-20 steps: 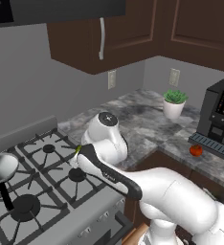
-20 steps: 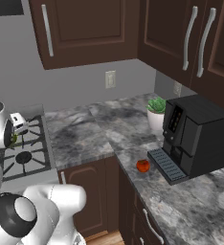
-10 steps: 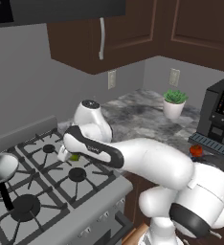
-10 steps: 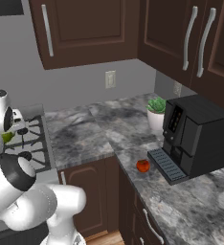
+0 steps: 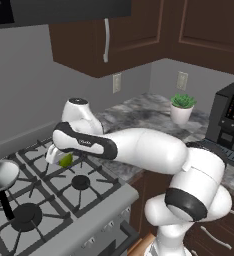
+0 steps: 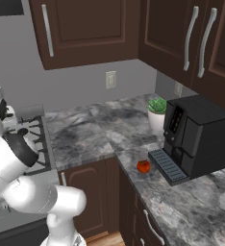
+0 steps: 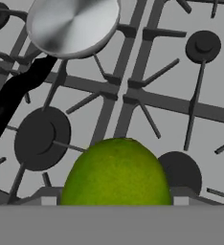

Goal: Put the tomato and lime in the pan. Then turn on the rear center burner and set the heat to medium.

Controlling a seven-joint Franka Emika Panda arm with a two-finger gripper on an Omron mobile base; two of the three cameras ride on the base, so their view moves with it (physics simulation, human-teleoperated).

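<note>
Moved: claw (image 5: 64, 159) now over stove (image 5: 89, 192) | gripping lime (image 7: 116, 173) | writing: apparently none legible

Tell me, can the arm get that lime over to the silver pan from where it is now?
Probably yes. The gripper holds the lime above the stove grates, and nothing stands between it and the pan; only open burners lie along the way.

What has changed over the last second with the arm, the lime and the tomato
The arm swung left, carrying the lime in the gripper out over the stove grates toward the pan. The tomato stayed on the counter by the coffee machine; the pan has not moved.
</note>
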